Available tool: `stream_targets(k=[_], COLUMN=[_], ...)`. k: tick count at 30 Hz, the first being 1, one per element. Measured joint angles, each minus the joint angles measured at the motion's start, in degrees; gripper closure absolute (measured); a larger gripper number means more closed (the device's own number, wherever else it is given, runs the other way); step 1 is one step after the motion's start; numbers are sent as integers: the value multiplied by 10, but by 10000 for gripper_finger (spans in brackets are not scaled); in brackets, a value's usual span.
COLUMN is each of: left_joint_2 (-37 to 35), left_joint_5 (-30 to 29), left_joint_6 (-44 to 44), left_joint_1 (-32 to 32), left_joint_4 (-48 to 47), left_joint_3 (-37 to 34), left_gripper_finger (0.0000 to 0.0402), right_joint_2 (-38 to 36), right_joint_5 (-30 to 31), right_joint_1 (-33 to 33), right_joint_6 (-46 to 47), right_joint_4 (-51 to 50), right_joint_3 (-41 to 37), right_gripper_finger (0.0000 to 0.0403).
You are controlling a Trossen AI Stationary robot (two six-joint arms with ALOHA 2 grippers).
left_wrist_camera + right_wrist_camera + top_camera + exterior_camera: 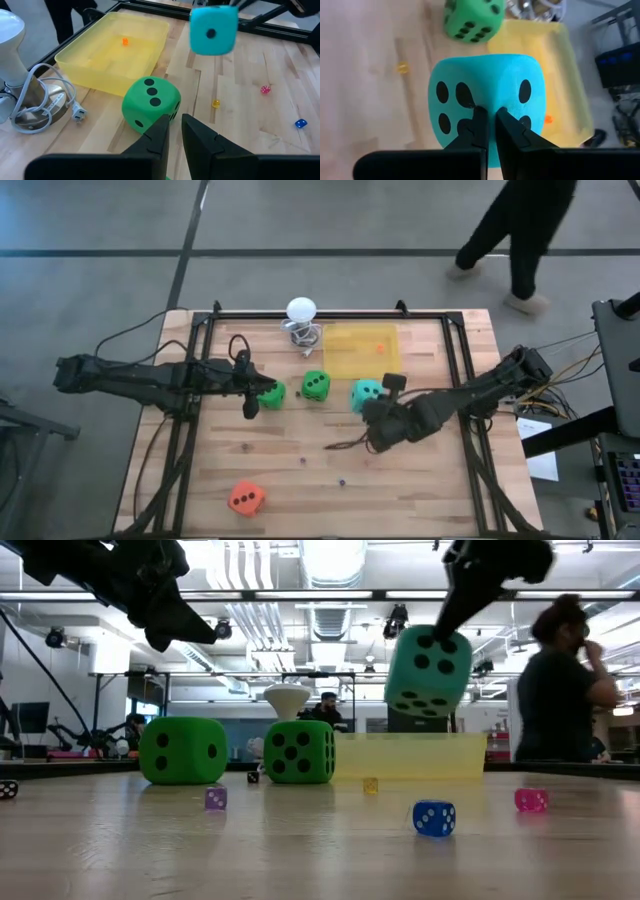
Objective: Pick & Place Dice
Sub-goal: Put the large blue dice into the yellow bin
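Observation:
My right gripper is shut on the teal die, which hangs in the air near the yellow tray. Two green dice rest flat on the table to the left of it. The orange-red die sits alone near the front edge. My left gripper hovers raised beside the left green die. Its fingers stand a narrow gap apart with nothing between them. My right gripper pinches the teal die between its two fingers at the edge where two pip faces meet. The soft edge is squeezed between the nearly closed tips. The fingers come slanting down from above. The die hangs tilted below them, lifted clear of the table.
A lamp with a white bulb, a metal base and a cord stands left of the tray. Tiny dice lie scattered: purple, blue, pink, yellow. A black frame borders the table. A person walks beyond the far edge.

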Motion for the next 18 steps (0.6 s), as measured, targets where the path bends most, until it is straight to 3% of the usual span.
stream_targets(k=[10, 18], left_joint_2=[0, 0], left_joint_5=[0, 0], left_joint_6=[4, 11], left_joint_1=[0, 0], left_joint_4=[0, 0], left_joint_3=[0, 0], left_gripper_finger=[343, 343], right_joint_2=[2, 3], right_joint_5=[4, -71], right_joint_1=[-135, -249], right_joint_6=[-166, -312], right_joint_4=[40, 148], right_joint_3=[19, 15], right_gripper_finger=[396, 396])
